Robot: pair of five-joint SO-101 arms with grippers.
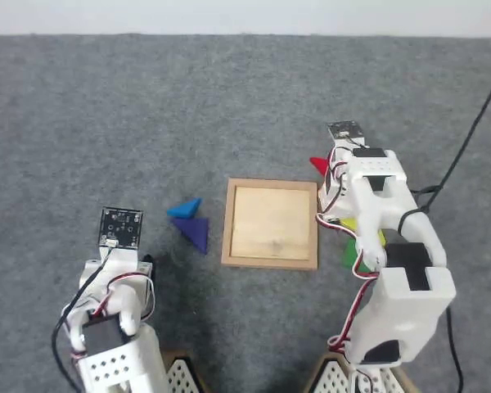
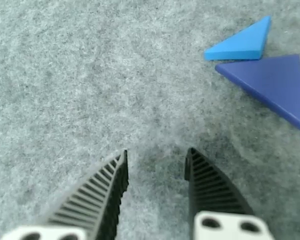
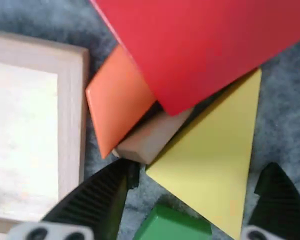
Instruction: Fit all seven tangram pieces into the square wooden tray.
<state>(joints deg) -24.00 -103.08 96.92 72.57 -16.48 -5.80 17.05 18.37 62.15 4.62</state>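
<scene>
Fuzzy grey felt [image 1: 106, 106] bears a square wooden tray [image 1: 228, 223] and a navy triangle [image 1: 194, 232].

High camera down over whole table [image 1: 106, 106]; wrist cameras close-up, tray [image 1: 229, 223] rim common to right.

Left gripper [image 2: 157, 152] parted (light-blue triangle [image 2: 242, 42] perhaps touching navy triangle [image 2: 275, 82])

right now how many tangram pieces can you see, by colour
light blue piece: 1
dark blue piece: 1
red piece: 1
orange piece: 1
plain wood piece: 1
yellow piece: 1
green piece: 1
total: 7
</scene>
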